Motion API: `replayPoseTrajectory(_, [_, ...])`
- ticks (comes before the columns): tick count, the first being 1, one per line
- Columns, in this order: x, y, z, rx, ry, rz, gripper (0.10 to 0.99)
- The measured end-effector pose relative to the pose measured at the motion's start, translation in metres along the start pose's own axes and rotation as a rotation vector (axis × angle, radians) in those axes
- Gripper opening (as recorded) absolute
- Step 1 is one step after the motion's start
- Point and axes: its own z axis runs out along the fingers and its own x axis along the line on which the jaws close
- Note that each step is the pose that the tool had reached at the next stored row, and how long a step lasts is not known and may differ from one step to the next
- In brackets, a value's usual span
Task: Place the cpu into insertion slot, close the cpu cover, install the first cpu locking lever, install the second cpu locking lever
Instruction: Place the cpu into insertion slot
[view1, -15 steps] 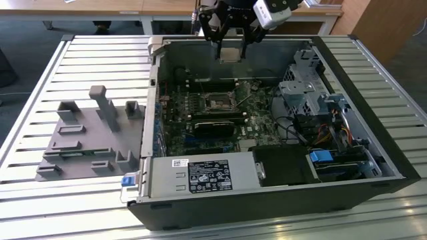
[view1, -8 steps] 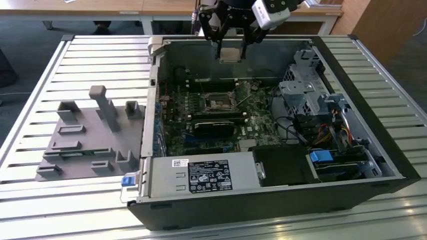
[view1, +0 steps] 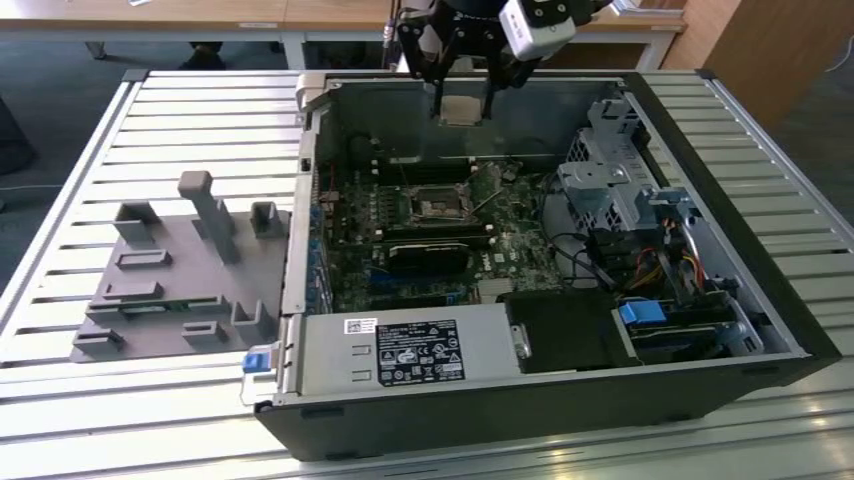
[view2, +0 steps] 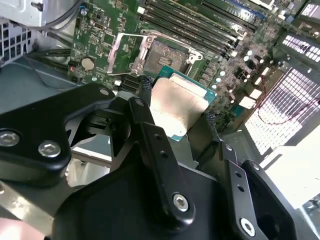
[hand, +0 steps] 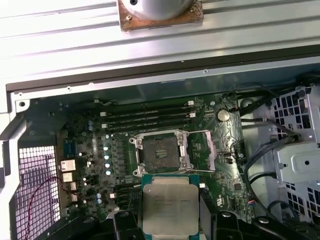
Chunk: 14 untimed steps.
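1. The jaws are clenched on the cpu (view2: 177, 107), gripping two of its opposite edges. Black fingers (view2: 150, 135) are seen on either side of the chip in both wrist views.
2. The cpu (hand: 170, 205) is held with its pale metal top turned towards the wrist cameras and its green rim showing around it. It is carried in the air and touches nothing but the jaws.
3. In the exterior view the arm (view1: 467, 35) is seen reaching down from above the far wall of the computer case (view1: 747, 300). The jaws point downward and the cpu (view1: 462, 110) hangs over the far part of the open case, well above the board.
4. Past the chip's edge lies the insertion slot (hand: 159, 152), dark and bare inside its silvery rim. It is set apart from the cpu, lower down on the green board.
5. The cpu cover (view2: 116, 55) is swung open and stands just beside the slot, so the way down to the socket is unobstructed from above.
6. On another side of the slot, long black memory slots (hand: 150, 117) run close along its rim.
7. Further out, the board is hemmed in by the case walls, with a metal drive cage (view1: 614, 180) on the exterior view's right.
8. The case rests on a slatted counter (view1: 200, 110), where a grey fixture tray (view1: 160, 290) sits on the exterior view's left.
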Motion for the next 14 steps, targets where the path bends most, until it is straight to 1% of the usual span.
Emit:
replayPoseTrajectory(4, [0.0002, 0.0, 0.0001, -0.001, -0.0032, 0.036, 0.537])
replayPoseTrajectory(14, [0.0013, -0.0002, 0.0003, -0.002, -0.0081, 0.09, 0.537])
